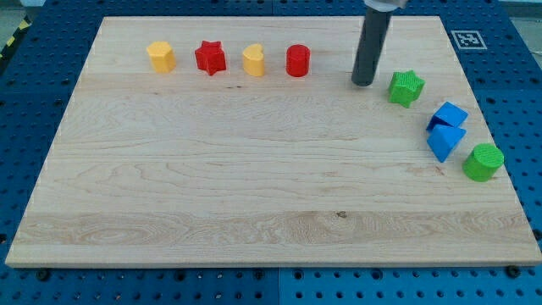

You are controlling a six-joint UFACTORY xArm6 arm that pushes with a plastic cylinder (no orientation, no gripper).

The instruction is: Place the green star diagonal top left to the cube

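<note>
wooden board (254,169) — eight coloured blocks, scattered

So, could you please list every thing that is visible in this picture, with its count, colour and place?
Board: 1, light wood, fills the view.
Yellow hexagon block: 1, top left.
Red star: 1, right of it.
Yellow heart: 1, next in row.
Red cylinder: 1, row's right end.
Green star: 1, upper right.
Blue cube: 1, right edge.
Blue block: 1, just below the cube.
Green cylinder: 1, lower right of those.
My tip: 1, dark, just left of the green star.
</note>
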